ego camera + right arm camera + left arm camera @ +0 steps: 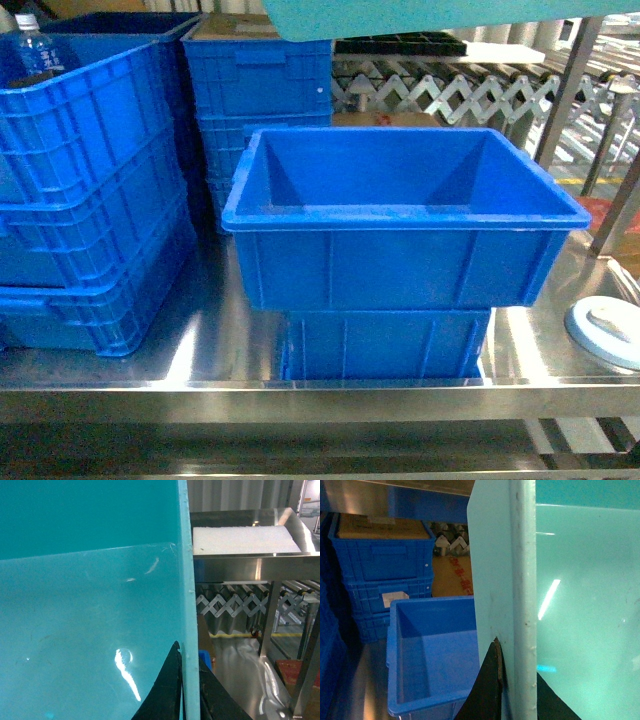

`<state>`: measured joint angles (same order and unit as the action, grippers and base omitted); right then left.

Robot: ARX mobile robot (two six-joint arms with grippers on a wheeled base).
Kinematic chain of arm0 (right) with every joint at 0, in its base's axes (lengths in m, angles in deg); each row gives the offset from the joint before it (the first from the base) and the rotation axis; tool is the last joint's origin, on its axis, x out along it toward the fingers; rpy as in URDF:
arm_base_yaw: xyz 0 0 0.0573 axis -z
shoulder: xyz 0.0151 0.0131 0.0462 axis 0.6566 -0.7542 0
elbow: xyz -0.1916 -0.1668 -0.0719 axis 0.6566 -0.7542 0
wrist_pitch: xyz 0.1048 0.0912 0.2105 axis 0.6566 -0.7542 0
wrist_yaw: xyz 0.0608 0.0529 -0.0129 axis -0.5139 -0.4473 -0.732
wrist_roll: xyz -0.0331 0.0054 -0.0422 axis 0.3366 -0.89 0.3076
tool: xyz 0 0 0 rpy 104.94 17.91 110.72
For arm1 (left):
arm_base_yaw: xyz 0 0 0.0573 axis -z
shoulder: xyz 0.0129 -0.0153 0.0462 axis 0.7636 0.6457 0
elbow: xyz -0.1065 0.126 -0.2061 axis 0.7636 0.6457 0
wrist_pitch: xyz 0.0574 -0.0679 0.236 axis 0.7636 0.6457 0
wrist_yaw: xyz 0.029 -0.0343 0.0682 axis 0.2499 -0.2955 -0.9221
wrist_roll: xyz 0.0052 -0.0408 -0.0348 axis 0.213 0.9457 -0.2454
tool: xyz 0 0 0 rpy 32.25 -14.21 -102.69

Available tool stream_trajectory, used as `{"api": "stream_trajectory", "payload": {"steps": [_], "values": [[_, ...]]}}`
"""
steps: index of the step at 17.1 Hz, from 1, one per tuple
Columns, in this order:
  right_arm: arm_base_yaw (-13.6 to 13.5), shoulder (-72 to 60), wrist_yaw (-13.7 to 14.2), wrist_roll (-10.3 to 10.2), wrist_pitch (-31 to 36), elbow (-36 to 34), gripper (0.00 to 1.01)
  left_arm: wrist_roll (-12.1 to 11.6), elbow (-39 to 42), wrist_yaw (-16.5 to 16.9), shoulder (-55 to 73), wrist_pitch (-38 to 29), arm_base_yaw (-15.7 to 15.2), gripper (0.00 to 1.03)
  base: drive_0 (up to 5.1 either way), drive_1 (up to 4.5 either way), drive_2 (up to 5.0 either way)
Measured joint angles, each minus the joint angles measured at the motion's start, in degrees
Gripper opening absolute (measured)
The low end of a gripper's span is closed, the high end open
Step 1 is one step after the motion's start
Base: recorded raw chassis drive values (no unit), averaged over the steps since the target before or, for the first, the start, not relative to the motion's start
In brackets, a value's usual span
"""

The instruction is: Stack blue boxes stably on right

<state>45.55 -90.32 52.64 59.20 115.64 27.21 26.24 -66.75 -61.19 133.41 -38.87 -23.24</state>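
Turquoise plastic fills both your wrist views: the left gripper [506, 680] is clamped on one rim of the light turquoise tub [580, 605], a dark finger on each side of the wall, and the right gripper [186, 685] pinches the opposite rim the same way. You hold the tub aloft between them. Below the grippers, a royal-blue bin [400, 215] sits open on another blue box [385, 345] on the steel surface [210, 350]. Ribbed blue crates [90, 180] stand stacked to the left.

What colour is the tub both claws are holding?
Light turquoise tub, clearest in the right wrist view.
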Motion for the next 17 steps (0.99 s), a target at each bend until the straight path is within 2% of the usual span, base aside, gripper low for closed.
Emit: {"api": "stream_trajectory", "payload": {"steps": [2,5,8,14,17], "values": [[0.1,0.0,0.2,0.0,0.1,0.0,0.02,0.0,0.0,-0.2,-0.1,-0.3,0.3,0.02,5.0,-3.67,0.0],[0.0,0.0,0.0,0.0,0.1,0.0,0.02,0.0,0.0,-0.2,0.0,0.0,0.2,0.02,0.0,0.00,0.0],[0.0,0.0,-0.1,0.0,0.0,0.0,0.02,0.0,0.0,-0.2,0.0,0.0,0.1,0.02,1.6,1.55,1.6],[0.0,0.0,-0.2,0.0,0.1,0.0,0.02,0.0,0.0,0.0,0.0,0.0,-0.1,0.02,0.0,0.00,0.0],[0.0,0.0,-0.3,0.0,0.0,0.0,0.02,0.0,0.0,0.0,0.0,0.1,-0.1,0.02,0.1,2.56,-2.4]]}}
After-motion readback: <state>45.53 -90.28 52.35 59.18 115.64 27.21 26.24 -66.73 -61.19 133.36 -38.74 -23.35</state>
